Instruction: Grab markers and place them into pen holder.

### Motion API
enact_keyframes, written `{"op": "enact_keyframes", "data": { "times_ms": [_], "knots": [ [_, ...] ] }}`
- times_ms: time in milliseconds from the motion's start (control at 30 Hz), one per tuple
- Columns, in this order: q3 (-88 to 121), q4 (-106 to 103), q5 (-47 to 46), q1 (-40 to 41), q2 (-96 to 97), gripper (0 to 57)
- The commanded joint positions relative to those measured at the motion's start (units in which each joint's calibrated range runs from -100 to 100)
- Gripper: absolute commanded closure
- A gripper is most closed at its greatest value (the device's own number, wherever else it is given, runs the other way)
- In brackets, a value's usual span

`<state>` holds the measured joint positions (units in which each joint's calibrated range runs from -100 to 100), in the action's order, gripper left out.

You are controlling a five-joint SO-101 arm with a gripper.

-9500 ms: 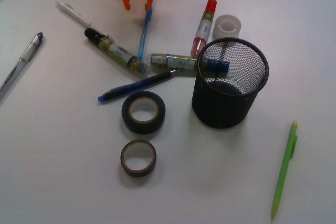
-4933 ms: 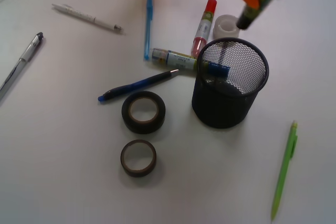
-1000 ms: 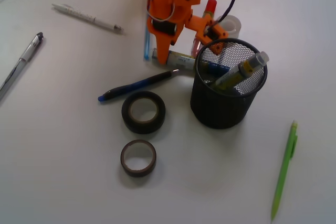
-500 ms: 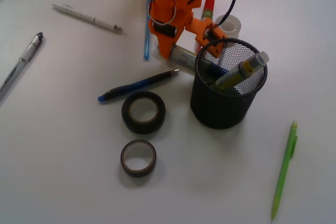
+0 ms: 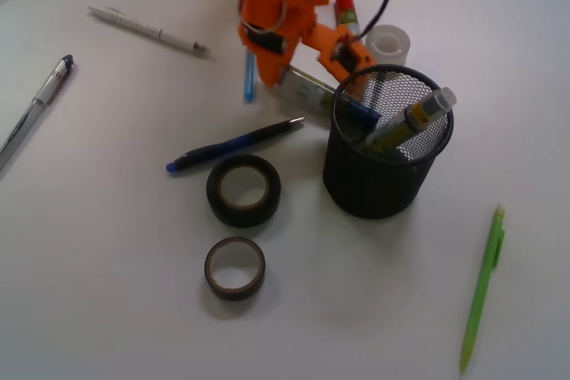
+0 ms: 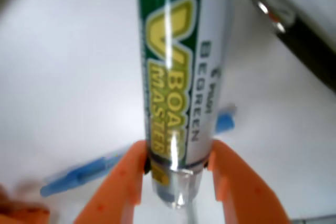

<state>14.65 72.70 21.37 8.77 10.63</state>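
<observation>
My orange gripper (image 5: 305,77) is shut on the blue-capped marker (image 5: 312,91), gripping its pale end just left of the pen holder (image 5: 356,186). In the wrist view the green-and-yellow labelled marker (image 6: 178,77) is pinched between the two orange fingers (image 6: 128,174). Its blue cap end (image 5: 363,113) lies behind the black mesh rim. Another marker (image 5: 411,117) leans inside the holder, pale end sticking out at the right. The red-capped marker (image 5: 344,4) lies behind the gripper, partly hidden by it.
Near the holder are a dark blue pen (image 5: 236,144), a thin light-blue pen (image 5: 249,84), two black tape rolls (image 5: 243,190) (image 5: 234,267) and a clear tape roll (image 5: 388,44). A white pen (image 5: 147,30), a silver pen (image 5: 36,104) and a green pencil (image 5: 481,287) lie farther out.
The gripper has closed on the blue-capped marker and shifted its pale end up. The red-capped marker has moved a little toward the back.
</observation>
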Motion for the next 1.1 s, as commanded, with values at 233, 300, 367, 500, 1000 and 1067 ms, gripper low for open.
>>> {"op": "enact_keyframes", "data": {
  "times_ms": [233,300,367,500,1000,1067],
  "knots": [
    [-0.51,5.6,0.68,-2.75,-29.03,57.0],
    [-0.88,6.48,0.68,-3.05,-32.17,57.0],
    [-1.06,6.92,0.78,-3.87,-35.06,57.0],
    [-1.06,6.83,1.03,-4.69,-39.91,57.0],
    [-1.06,-19.51,19.15,9.66,-36.59,57.1],
    [-1.06,-25.54,21.44,11.9,-34.47,57.1]
  ]
}}
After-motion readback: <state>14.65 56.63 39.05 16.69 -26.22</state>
